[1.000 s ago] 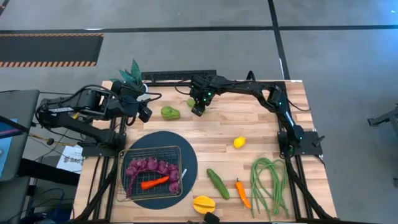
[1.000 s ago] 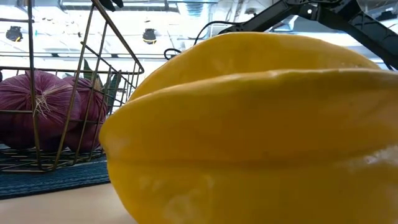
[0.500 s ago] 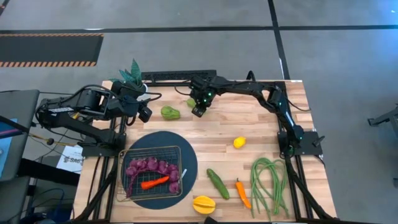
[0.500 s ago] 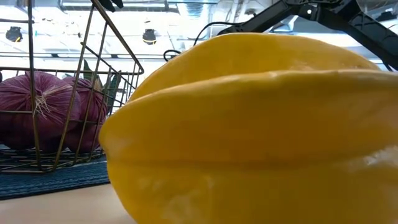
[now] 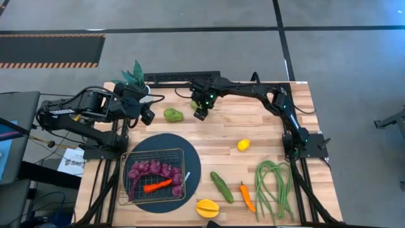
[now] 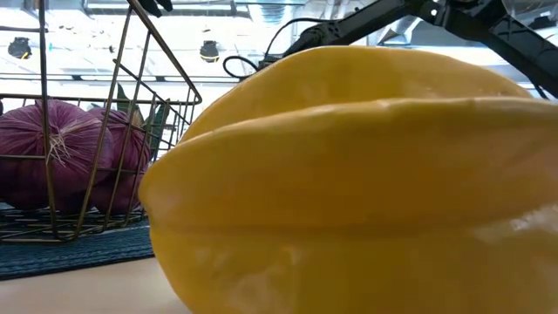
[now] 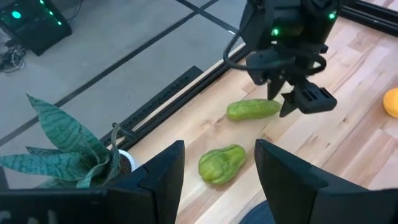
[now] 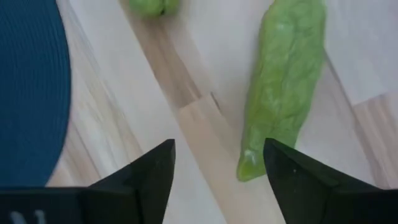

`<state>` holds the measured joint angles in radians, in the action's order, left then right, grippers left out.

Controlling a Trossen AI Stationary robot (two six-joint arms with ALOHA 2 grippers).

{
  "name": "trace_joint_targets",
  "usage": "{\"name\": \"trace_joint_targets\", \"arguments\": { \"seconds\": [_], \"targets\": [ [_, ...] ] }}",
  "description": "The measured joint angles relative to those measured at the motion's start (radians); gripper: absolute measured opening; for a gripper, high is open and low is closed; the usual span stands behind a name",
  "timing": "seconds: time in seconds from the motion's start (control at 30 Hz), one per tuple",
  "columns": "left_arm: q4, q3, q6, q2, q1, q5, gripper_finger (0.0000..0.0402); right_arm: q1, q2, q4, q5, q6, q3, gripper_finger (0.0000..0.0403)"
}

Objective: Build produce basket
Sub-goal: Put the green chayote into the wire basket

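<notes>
The light wooden plank table point(image 5: 253, 136) holds a dark round mat point(image 5: 192, 166), a yellow lemon point(image 5: 243, 145), a green cucumber point(image 5: 221, 186), long green beans point(image 5: 273, 188), a small orange pepper point(image 5: 246, 196), a yellow star fruit point(image 5: 207, 207), a long green pepper and a green chayote point(image 5: 173, 114).

The whole desk point(image 5: 209, 136) is viewed from above at a slant. At desk-top height, the low view is almost filled by a yellow fruit point(image 6: 349, 183) close to the lens, the basket point(image 6: 96, 131) beside it. The long green pepper point(image 8: 283, 87) is seen close in the right wrist view and farther off in the left.
</notes>
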<state>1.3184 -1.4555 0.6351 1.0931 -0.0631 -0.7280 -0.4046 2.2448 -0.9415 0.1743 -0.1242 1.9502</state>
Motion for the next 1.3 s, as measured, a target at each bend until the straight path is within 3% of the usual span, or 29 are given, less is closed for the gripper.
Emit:
{"name": "trace_joint_targets", "arguments": {
  "seconds": [0.23, 0.3, 0.97, 1.1, 1.3],
  "targets": [
    [0.001, 0.0, -0.013, 0.0, 0.0, 0.01, 0.0183, -0.053, 0.016, -0.02, 0.018, -0.064, 0.003, 0.0271],
    [0.001, 0.0, -0.014, 0.0, 0.0, 0.01, 0.0183, -0.071, 0.033, -0.043, 0.068, -0.092, 0.001, 0.0271],
    [0.001, 0.0, -0.028, 0.0, 0.0, 0.016, 0.0183, -0.08, 0.067, -0.076, 0.088, -0.05, 0.055, 0.0271],
    [0.001, 0.0, -0.028, 0.0, 0.0, 0.016, 0.0183, -0.079, 0.067, -0.068, 0.174, -0.052, 0.056, 0.0268],
    [0.0, 0.003, -0.098, 0.0, 0.0, 0.017, 0.0183, -0.074, 0.059, -0.19, 0.403, -0.055, 0.161, 0.0253]
  ]
}}
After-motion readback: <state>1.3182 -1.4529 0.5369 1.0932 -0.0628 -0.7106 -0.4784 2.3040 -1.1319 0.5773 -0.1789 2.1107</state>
